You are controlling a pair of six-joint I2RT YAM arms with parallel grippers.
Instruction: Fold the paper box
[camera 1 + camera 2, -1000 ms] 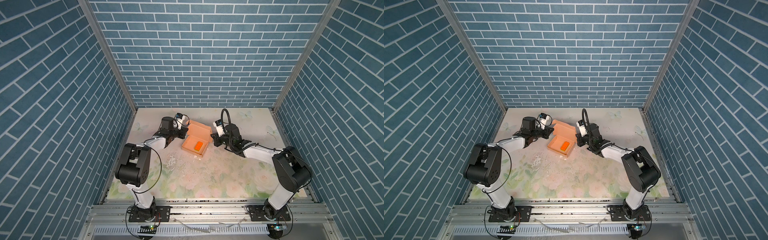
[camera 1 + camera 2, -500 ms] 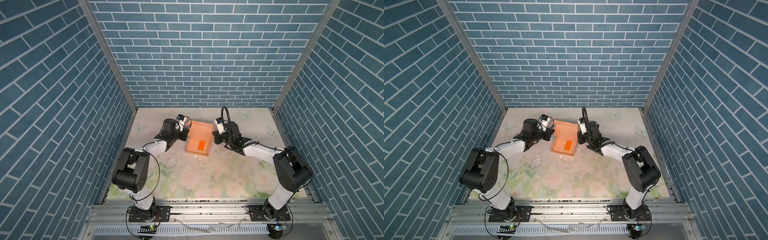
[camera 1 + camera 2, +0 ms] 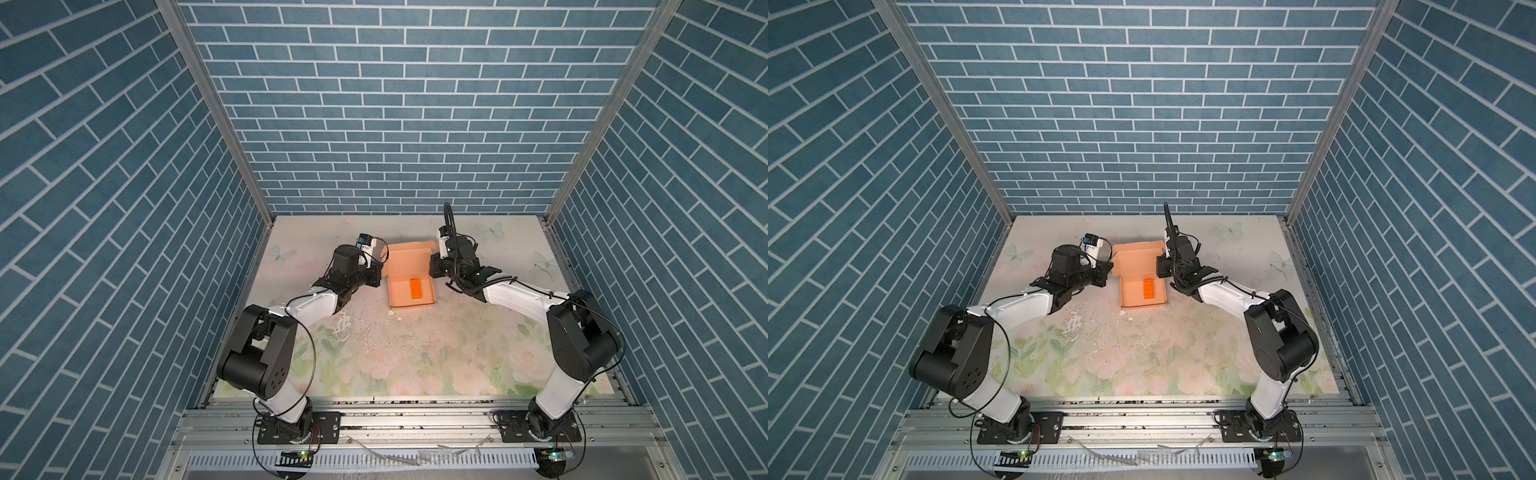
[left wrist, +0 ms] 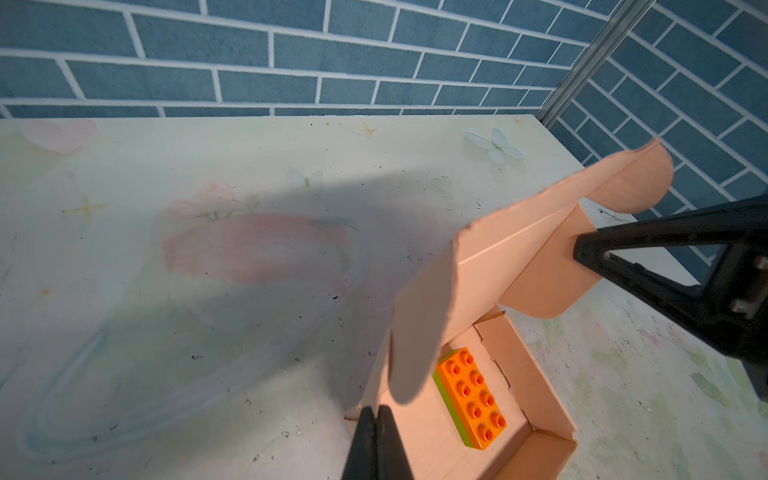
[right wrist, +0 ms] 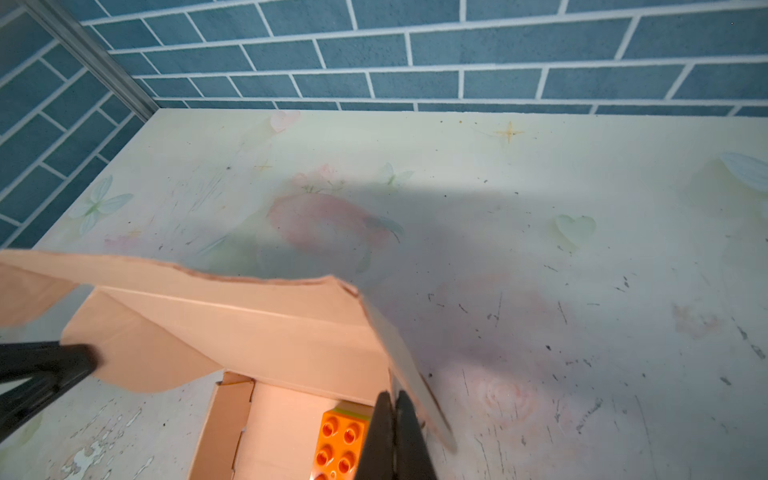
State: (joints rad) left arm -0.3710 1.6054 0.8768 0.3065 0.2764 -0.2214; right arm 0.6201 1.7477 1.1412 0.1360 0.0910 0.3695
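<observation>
left tool (image 4: 374, 440) and right tool (image 5: 395, 436) are both pinched narrow at opposite side walls of the paper box (image 3: 401, 293), far-middle on the counter (image 3: 415, 357); whether they nip cardboard i can't tell. base is formed, lid (image 3: 407, 257) half raised. next likely: swing the lid forward, ears tucked inside.

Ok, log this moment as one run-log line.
paper box: lid raised | orange brick: inside box | left tool: shut, at box side | right tool: shut, opposite side
</observation>
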